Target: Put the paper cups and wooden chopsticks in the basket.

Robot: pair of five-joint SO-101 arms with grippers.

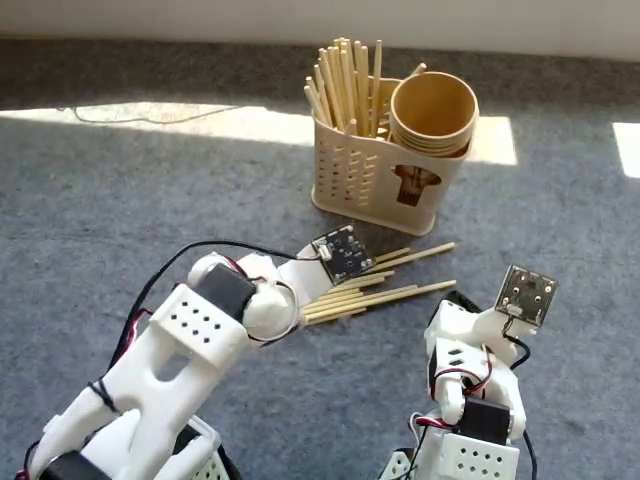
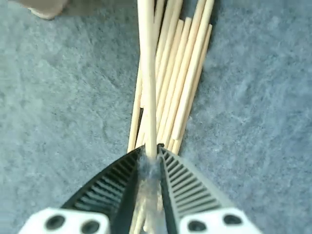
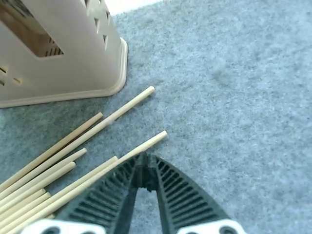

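A cream plastic basket (image 1: 372,185), rectangular with rounded corners and walls pierced by small slots, is set upright on a grey-blue, short-piled carpeted surface (image 1: 150,200). It is divided into two compartments: one is filled with a dense upright bundle of pale wooden chopsticks (image 1: 345,85), thin, round and smooth; the other is taken up by a nested stack of tan paper cups (image 1: 433,110), whose number cannot be told. A loose pile of chopsticks (image 1: 385,290) is spread flat on the surface just in front of the basket; they overlap, so no exact count can be given. The left end effector (image 2: 151,158), black and ribbed, is clamped on a single chopstick (image 2: 146,73) above the pile. The right end effector (image 3: 146,170) is held with its fingers together and nothing between them, just beside the pile's outer sticks.
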